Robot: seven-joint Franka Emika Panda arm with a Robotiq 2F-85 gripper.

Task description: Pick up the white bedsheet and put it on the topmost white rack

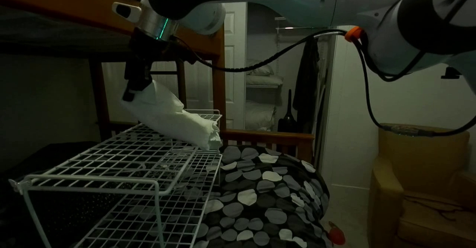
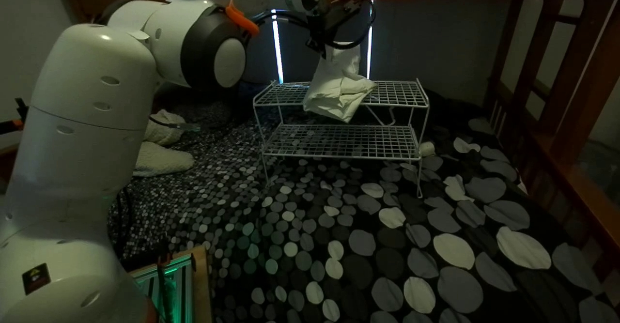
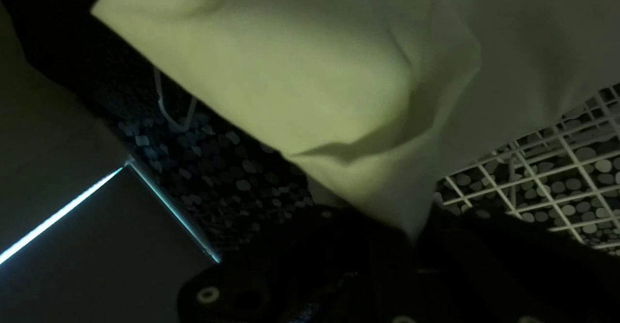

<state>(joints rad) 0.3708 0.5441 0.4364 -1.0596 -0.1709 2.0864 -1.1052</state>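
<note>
- Hand [image 1: 136, 90]: clamped on one end of the white bedsheet [image 1: 169, 115]; in the wrist view the pale cloth fills the 12 o'clock region and narrows to a point at the hand, toward 6 o'clock.
- White bedsheet: hangs from the hand above the white rack [image 1: 93, 180]; in an exterior view it slopes from the hand at 10 o'clock to a folded end at 4 o'clock.
- Upper shelf [image 2: 399, 93]: its near edge is crossed by the sheet's drooping lower end; whether cloth and wire touch cannot be told.
- Lower shelf [image 2: 339, 141]: at 6 o'clock below the upper one; the rack stands upright on a dotted bedcover [image 2: 363, 260].
- Robot arm [image 2: 82, 134]: enters from 9 o'clock in an exterior view.
- Armchair [image 1: 420, 158]: tan, toward 4 o'clock, well apart from the rack.
</note>
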